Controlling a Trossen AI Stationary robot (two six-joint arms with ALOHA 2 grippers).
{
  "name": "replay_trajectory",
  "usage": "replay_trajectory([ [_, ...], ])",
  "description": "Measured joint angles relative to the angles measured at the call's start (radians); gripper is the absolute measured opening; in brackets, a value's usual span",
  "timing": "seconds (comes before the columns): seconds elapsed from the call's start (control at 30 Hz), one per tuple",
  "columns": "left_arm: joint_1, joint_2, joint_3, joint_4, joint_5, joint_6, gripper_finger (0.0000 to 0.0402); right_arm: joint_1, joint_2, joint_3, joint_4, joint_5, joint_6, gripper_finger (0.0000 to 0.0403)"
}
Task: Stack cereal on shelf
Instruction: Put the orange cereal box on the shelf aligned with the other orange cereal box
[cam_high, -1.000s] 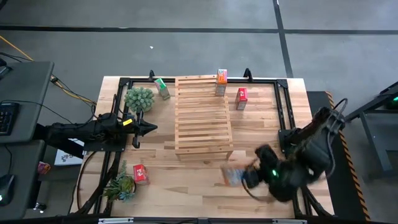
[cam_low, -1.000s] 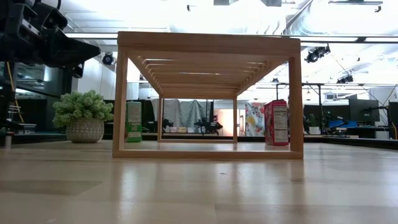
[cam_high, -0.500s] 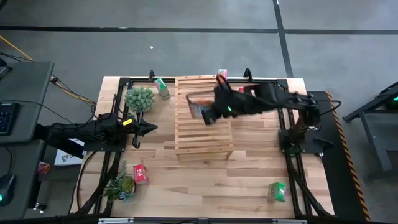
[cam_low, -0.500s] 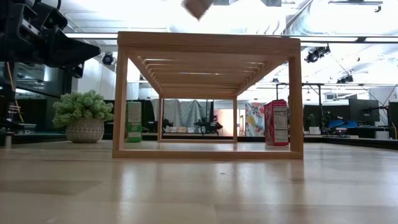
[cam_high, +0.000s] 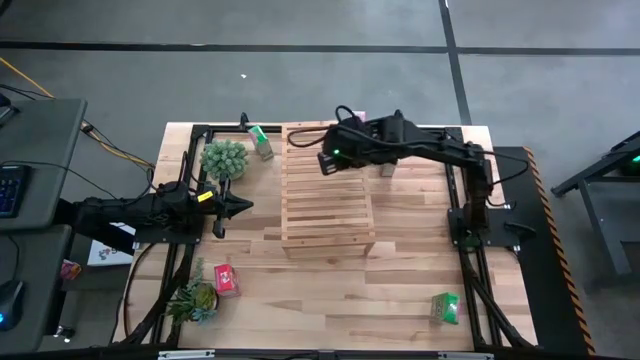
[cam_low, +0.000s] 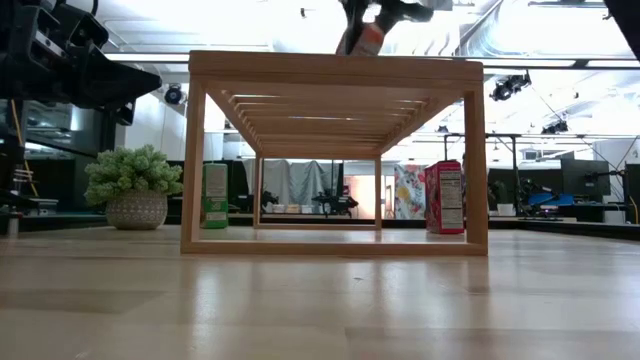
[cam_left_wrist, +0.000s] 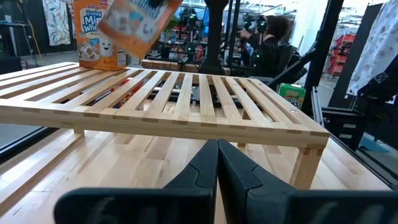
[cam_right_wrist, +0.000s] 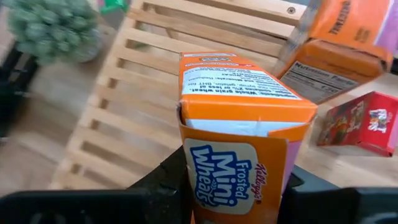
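- Orange cereal box (cam_right_wrist: 239, 134) now rides clamped in our right hand (cam_high: 330, 160) above the shelf (cam_high: 325, 205), having swung up from the worktop (cam_high: 400, 280) beside it.
- Next we judge a set-down near the other orange box (cam_left_wrist: 99, 43) on the shelf.
- Left hand (cam_high: 243, 206) waits clenched beside the shelf.

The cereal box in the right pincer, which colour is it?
Orange, with blue lettering; the cereal box in the right pincer shows best in the right wrist view.

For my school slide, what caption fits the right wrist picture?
Right gripper holds an orange cereal box above the wooden shelf.
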Motion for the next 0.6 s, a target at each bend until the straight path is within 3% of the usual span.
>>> replay_trajectory([
  [0.3,0.000,0.000,0.000,0.000,0.000,0.000,0.0000,-0.032,0.034,-0.001,0.000,0.062,0.006,0.0113],
  [0.6,0.000,0.000,0.000,0.000,0.000,0.000,0.0000,-0.036,0.046,-0.001,-0.007,0.047,0.022,0.0113],
])
